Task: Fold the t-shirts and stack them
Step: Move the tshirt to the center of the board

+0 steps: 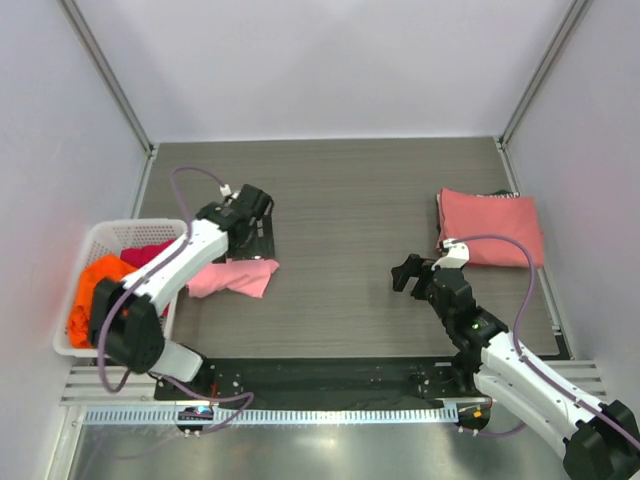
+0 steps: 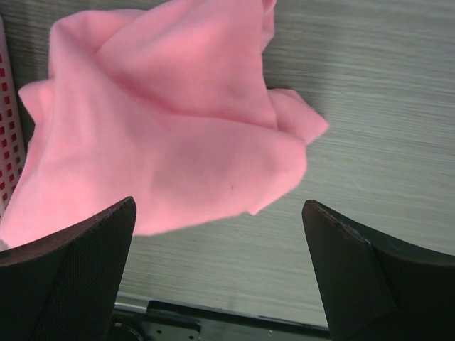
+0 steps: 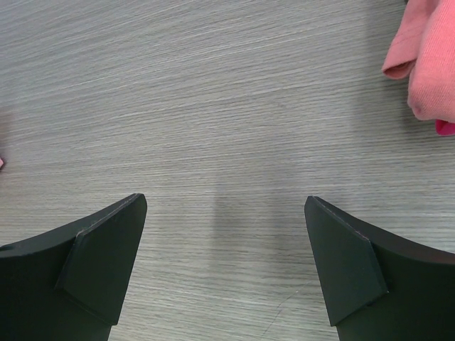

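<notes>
A crumpled light pink t-shirt (image 1: 235,277) (image 2: 163,135) lies on the table just right of the basket. My left gripper (image 1: 258,235) (image 2: 219,206) hovers over the shirt's far edge, open and holding nothing; the cloth lies apart from both fingers. A folded salmon-red t-shirt (image 1: 490,228) (image 3: 426,64) rests flat at the right of the table, with a sliver of magenta cloth (image 3: 446,128) showing under it. My right gripper (image 1: 408,272) (image 3: 225,200) stands open above bare table, left of the folded shirt. An orange t-shirt (image 1: 98,288) and a magenta t-shirt (image 1: 145,253) sit in the basket.
The white lattice basket (image 1: 100,232) stands at the left edge of the table, against my left arm. Metal frame posts rise at the far corners. A black base plate (image 1: 330,375) runs along the near edge between the arms.
</notes>
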### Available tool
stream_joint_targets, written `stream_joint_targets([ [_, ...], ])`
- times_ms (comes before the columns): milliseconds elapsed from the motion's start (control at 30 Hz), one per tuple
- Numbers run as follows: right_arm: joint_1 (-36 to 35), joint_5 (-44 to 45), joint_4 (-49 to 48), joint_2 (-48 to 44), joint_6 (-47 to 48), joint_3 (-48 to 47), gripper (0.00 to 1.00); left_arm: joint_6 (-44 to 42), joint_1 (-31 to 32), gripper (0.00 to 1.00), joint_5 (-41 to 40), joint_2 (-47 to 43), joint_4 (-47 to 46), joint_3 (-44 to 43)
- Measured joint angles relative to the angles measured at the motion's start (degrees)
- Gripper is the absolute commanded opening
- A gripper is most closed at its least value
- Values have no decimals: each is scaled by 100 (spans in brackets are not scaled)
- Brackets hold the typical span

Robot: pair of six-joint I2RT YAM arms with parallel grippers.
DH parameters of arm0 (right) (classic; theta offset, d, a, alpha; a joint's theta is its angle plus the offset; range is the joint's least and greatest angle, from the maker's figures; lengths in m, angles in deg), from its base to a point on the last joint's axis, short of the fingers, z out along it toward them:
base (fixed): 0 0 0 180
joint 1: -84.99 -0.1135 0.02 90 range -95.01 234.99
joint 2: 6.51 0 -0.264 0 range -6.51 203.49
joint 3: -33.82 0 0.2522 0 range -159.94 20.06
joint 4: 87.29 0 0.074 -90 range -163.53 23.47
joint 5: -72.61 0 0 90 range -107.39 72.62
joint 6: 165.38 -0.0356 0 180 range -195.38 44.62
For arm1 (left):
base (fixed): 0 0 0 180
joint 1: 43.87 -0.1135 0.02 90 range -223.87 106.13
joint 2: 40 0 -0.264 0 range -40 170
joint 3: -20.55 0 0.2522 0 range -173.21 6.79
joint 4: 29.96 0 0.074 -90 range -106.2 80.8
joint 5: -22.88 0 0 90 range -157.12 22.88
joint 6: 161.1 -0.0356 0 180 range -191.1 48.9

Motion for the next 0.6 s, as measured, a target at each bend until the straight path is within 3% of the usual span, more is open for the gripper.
stream_joint_targets([
  [67, 0, 0, -4, -7, 2, 0, 99, 17, 162, 99, -319, 597, -13, -37],
  [100, 0, 0, -4, -7, 4, 0, 99, 28, 225, 91, -446, 885, -15, -61],
  [133, 0, 0, -4, -7, 4, 0, 99, 50, 267, 64, -503, 1137, -50, -63],
  [200, 0, 0, -4, -7, 4, 0, 99, 122, 317, 40, -542, 1646, -122, -66],
  [233, 0, 0, -4, -7, 4, 0, 99, 144, 330, 10, -529, 1799, -146, -66],
  [267, 0, 0, -4, -7, 4, 0, 99, 155, 330, 0, -437, 1996, -199, -66],
  [433, 0, 0, -4, -22, 4, 0, 99, 164, 435, 0, 179, 2162, -326, -203],
  [600, 0, 0, -4, -31, 4, 0, 99, 358, 1058, 0, 1394, 1641, -640, -1150],
])
